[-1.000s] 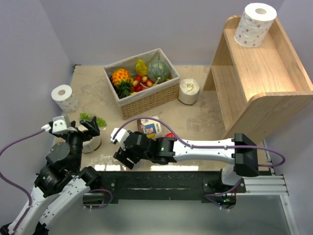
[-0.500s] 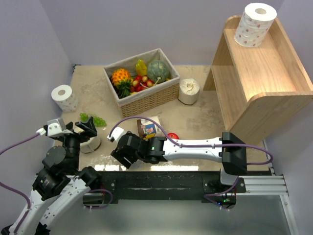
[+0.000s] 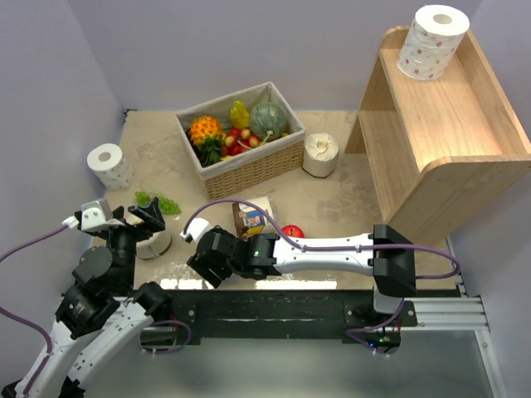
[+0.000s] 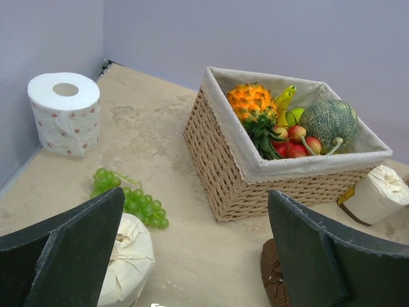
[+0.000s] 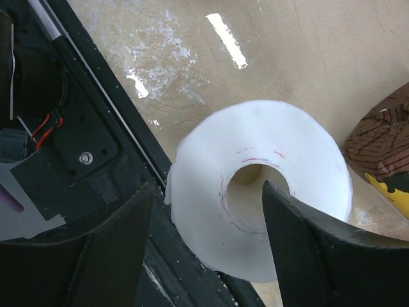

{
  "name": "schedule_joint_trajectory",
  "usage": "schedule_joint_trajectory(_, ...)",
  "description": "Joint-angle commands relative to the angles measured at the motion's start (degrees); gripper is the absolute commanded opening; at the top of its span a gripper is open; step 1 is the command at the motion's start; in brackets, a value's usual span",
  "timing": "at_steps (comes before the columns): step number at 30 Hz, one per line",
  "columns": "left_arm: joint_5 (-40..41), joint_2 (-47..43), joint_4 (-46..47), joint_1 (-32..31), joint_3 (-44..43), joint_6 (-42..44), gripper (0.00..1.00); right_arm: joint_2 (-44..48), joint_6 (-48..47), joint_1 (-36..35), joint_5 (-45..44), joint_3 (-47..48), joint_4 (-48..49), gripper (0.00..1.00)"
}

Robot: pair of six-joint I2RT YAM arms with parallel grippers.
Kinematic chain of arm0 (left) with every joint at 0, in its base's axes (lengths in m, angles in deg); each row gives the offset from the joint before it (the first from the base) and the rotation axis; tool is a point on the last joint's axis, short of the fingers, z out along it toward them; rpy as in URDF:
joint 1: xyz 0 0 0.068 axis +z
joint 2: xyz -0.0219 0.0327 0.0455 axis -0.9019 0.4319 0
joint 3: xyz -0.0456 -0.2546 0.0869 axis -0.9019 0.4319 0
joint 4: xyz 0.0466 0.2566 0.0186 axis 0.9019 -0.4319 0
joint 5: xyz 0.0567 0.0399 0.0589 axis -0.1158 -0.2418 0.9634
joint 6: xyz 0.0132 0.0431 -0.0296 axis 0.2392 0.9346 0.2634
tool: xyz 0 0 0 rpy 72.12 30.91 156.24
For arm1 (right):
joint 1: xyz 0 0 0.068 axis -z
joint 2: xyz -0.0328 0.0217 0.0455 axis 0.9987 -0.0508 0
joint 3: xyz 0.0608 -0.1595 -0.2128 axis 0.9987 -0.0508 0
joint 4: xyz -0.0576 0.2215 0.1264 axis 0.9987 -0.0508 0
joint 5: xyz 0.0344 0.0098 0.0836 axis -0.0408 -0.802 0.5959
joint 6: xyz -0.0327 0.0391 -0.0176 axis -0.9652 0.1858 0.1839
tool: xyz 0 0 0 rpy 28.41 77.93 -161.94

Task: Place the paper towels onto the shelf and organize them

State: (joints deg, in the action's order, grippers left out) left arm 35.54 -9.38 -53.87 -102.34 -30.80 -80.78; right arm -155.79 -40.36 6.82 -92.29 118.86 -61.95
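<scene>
**A:** Where is the paper towel roll (image 5: 211, 137)?

**B:** Upright at the near edge of the counter (image 5: 307, 57). The right gripper (image 5: 208, 187) has its jaws spread astride it, unclosed. Probably best to squeeze softly, then lift toward the far-right shelf (image 3: 448, 124).

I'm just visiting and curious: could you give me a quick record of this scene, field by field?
shelf: one dotted roll on top
left gripper: open, near a cream roll
right gripper: open, straddling a white roll at its hollow centre
table: second dotted roll at the left wall, second cream roll beside the wicker basket
</scene>
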Motion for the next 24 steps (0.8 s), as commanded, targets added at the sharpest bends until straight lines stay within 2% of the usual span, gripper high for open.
schedule_joint_trajectory(1,1.18,0.64,1.88,0.23,-0.23,-0.60,1.00,-0.85,1.29,-0.41,-0.99,3.19,-0.47,0.71)
schedule_joint_trajectory(12,1.00,0.81,1.97,0.23,-0.14,-0.51,1.00,-4.72,1.20,-0.50,-3.45,3.80,-2.57,0.70)
schedule_joint_trajectory(15,1.00,1.07,2.14,0.23,-0.05,-0.34,1.00,-4.99,1.12,-0.77,-4.24,3.98,-2.76,0.64)
schedule_joint_trajectory(18,1.00,1.07,2.06,0.32,-0.05,-0.34,1.00,-4.12,1.12,-0.85,-5.30,4.07,-2.84,0.50)
schedule_joint_trajectory(19,1.00,1.07,2.14,0.32,-0.05,-0.34,1.00,-3.76,0.94,-0.85,-5.47,4.24,-2.85,0.42)
schedule_joint_trajectory(21,1.00,0.99,2.14,0.31,-0.05,-0.34,1.00,-2.19,0.33,-0.85,-6.35,4.77,-3.37,0.35)
schedule_joint_trajectory(24,1.00,1.07,2.23,0.32,-0.05,-0.34,1.00,0.36,-1.25,-0.85,-8.10,6.78,-5.47,0.33)
